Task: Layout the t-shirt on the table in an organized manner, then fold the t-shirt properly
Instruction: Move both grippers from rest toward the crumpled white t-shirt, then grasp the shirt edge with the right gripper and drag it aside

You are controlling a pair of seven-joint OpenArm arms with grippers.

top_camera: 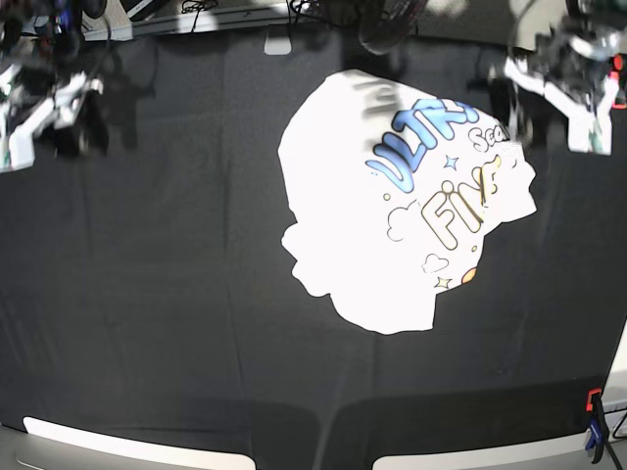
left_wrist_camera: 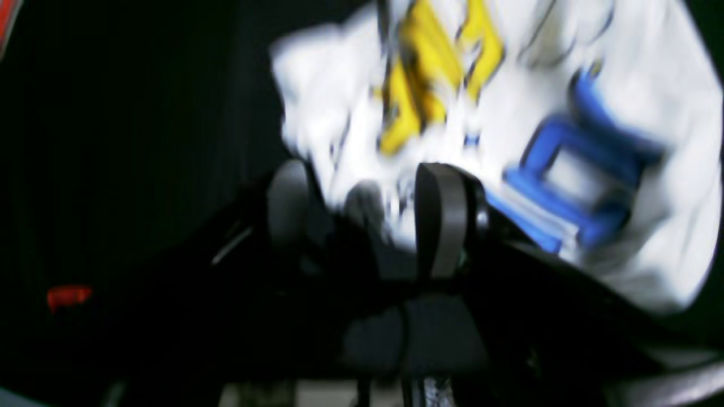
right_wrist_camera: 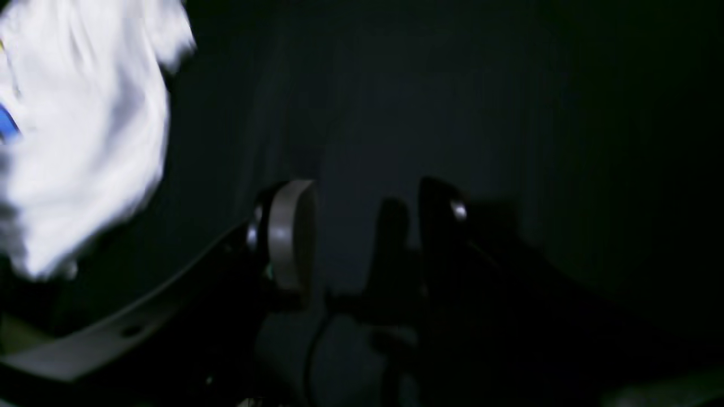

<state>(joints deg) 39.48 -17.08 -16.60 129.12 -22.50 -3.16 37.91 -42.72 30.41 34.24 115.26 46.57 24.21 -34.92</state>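
White t-shirt (top_camera: 372, 235) crumpled on black table (top_camera: 147, 294)

Shirt on table, arms at far corners

Shirt (top_camera: 377, 211) lies on table (top_camera: 147, 294), a bit right of centre in base view, nearer far edge than near edge. L arm (top_camera: 563, 73) at far right, just beside shirt's edge; R arm (top_camera: 44, 93) at far left, well apart from shirt. Clamp (top_camera: 594, 423) at near right edge.
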